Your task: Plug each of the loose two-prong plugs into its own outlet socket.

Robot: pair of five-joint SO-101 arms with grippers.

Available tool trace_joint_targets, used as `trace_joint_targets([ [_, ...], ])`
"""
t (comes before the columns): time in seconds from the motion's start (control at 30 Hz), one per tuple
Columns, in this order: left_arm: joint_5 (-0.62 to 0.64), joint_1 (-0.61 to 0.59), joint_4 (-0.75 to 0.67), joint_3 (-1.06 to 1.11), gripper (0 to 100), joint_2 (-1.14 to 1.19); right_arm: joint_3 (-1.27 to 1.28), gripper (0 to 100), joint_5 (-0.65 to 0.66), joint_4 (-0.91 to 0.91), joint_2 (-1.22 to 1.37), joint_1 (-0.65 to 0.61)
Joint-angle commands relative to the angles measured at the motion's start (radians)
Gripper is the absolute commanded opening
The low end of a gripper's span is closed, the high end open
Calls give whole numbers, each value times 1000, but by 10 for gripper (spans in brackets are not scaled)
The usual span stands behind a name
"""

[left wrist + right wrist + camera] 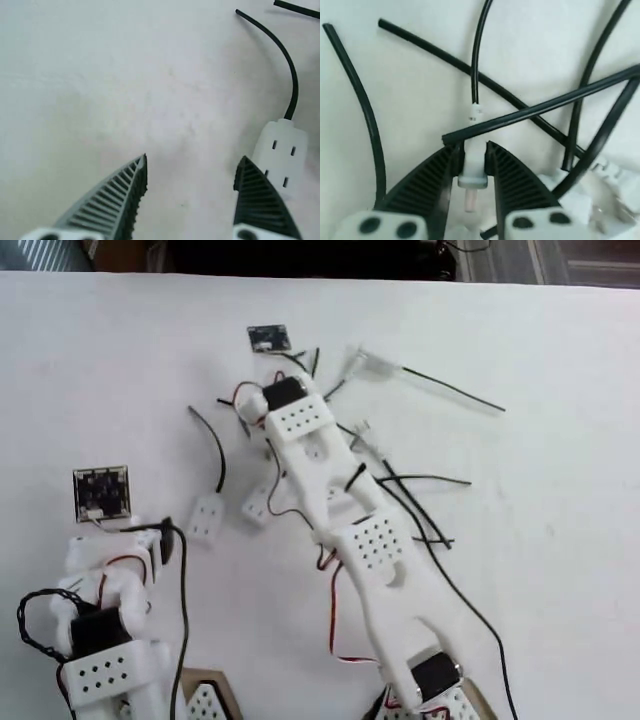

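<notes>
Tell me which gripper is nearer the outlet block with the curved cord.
Left. The left gripper sits open beside the outlet block; the right gripper, shut on a plug, is farther off among loose cords.

A dark square circuit board (102, 492) and a smaller blue one (268, 338) are mounted on the arms above the white table (560, 360).

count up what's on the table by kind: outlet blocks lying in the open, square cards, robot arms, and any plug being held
white plastic outlet blocks in the open: 2
square dark marker cards: 0
white robot arms: 2
white plastic plug held in the right arm's fingers: 1
total: 5
</notes>
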Motion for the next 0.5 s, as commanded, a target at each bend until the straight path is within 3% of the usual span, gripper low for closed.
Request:
trace_joint_targets([
  [0.0, -6, -4, -12, -6, 283, -12, -110, 18, 78, 142, -110, 10],
  [0.1, -6, -4, -12, -6, 283, -12, -187, 17, 124, 257, -130, 10],
  [0.23, -6, -4, -12, -6, 283, -12, -193, 17, 201, 263, -166, 36],
  [0.47, -6, -4, -17, -6, 285, -12, 140, 17, 316, 265, -392, 35],
])
